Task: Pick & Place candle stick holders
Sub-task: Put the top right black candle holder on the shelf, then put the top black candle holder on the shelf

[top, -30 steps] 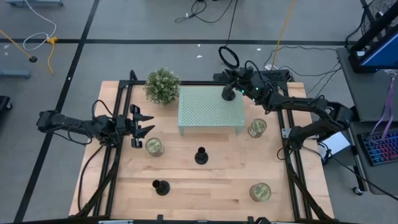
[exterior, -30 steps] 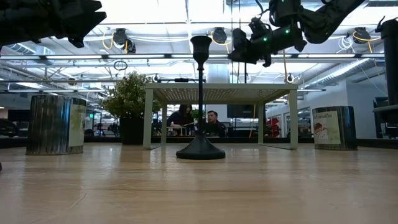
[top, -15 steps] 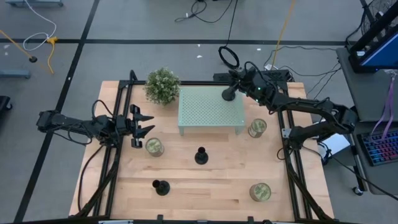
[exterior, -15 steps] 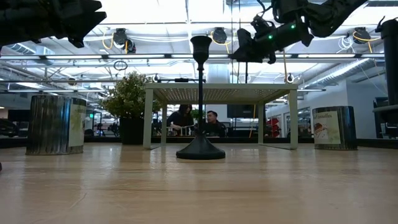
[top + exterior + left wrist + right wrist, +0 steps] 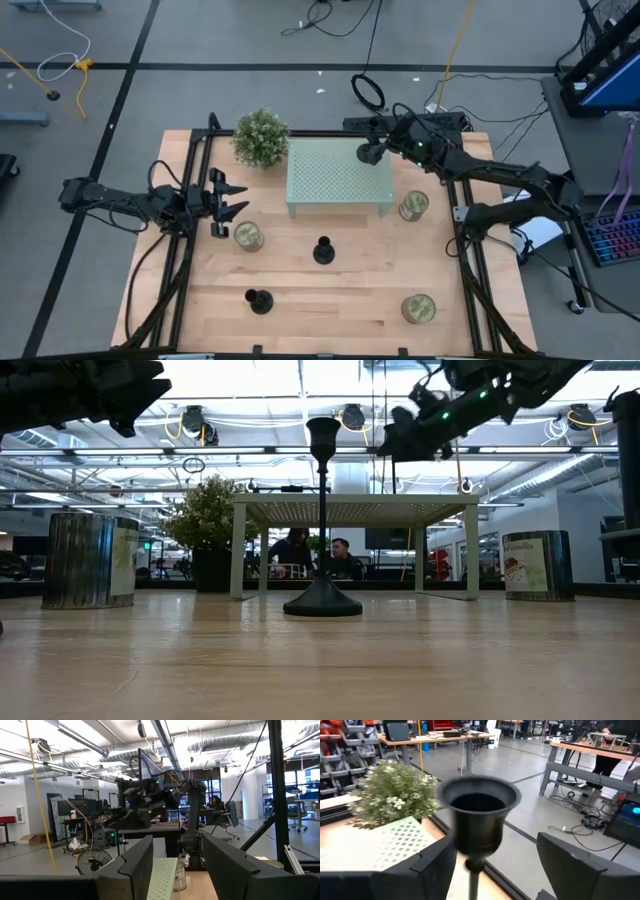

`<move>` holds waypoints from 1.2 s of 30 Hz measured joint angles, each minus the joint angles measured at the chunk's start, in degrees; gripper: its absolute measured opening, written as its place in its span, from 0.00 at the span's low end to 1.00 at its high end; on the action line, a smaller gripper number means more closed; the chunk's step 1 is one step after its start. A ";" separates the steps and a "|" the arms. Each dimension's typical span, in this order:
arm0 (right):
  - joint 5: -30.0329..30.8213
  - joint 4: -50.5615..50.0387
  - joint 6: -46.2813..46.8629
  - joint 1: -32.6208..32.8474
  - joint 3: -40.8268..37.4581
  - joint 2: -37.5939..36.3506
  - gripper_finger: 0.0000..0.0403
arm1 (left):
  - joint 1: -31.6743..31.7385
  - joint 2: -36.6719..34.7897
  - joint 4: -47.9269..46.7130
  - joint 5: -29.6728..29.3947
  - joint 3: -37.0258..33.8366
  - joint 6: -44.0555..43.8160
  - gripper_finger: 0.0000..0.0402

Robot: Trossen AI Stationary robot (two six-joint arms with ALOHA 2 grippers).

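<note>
One black candle stick holder (image 5: 369, 152) stands upright on its base at the far right corner of the pale green perforated stand (image 5: 335, 178). My right gripper (image 5: 381, 146) is open around it. In the right wrist view the holder's cup (image 5: 477, 812) shows between the two fingers (image 5: 432, 865) with gaps on both sides. Two more holders stand on the table, one at the middle (image 5: 323, 250) and one toward the near left (image 5: 259, 300). My left gripper (image 5: 232, 197) waits open at the table's left side, above the wood.
A small potted plant (image 5: 261, 137) stands at the stand's far left corner. Three gold-green jars sit on the table: left (image 5: 248, 236), right (image 5: 413, 206) and near right (image 5: 418, 308). The two other holders stand between the stand and the near edge.
My right gripper has opened and let go of the holder on the stand. It has drawn back a little toward the table's right edge. The holder stays upright where it was.
</note>
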 joint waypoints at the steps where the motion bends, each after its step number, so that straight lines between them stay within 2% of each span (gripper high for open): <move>1: 0.00 -1.50 0.13 0.34 0.00 -1.21 0.67 | 0.00 -0.01 -0.26 0.00 0.00 0.00 0.44; 8: -0.18 -16.16 -0.31 4.45 0.02 -10.00 0.67 | 0.00 0.00 -1.43 0.02 0.00 0.00 0.44; 14: -0.76 -27.13 -0.15 11.88 0.02 -14.96 0.66 | 0.00 0.01 -1.63 0.07 0.00 0.00 0.44; 16: -4.63 -29.54 2.25 14.77 -0.01 -15.28 0.65 | 0.00 0.02 -1.63 0.07 0.00 0.01 0.44; 18: -11.32 -28.83 4.93 17.83 -0.76 -15.28 0.64 | 0.00 0.00 -1.62 0.09 0.00 0.01 0.44; 20: -17.73 -25.33 5.93 21.16 -2.34 -14.98 0.64 | 0.00 0.02 -1.61 0.07 0.00 0.00 0.44; 22: -20.77 -19.66 6.69 24.63 -4.84 -14.21 0.64 | 0.00 0.00 -1.61 0.11 0.00 0.00 0.44; 31: -20.89 13.06 4.51 36.57 -18.69 -5.08 0.64 | 0.00 0.03 -1.59 0.15 0.00 -1.24 0.44; 36: -19.83 25.42 6.60 38.38 -19.83 5.22 0.64 | -0.02 2.18 -1.84 1.04 0.45 -5.38 0.44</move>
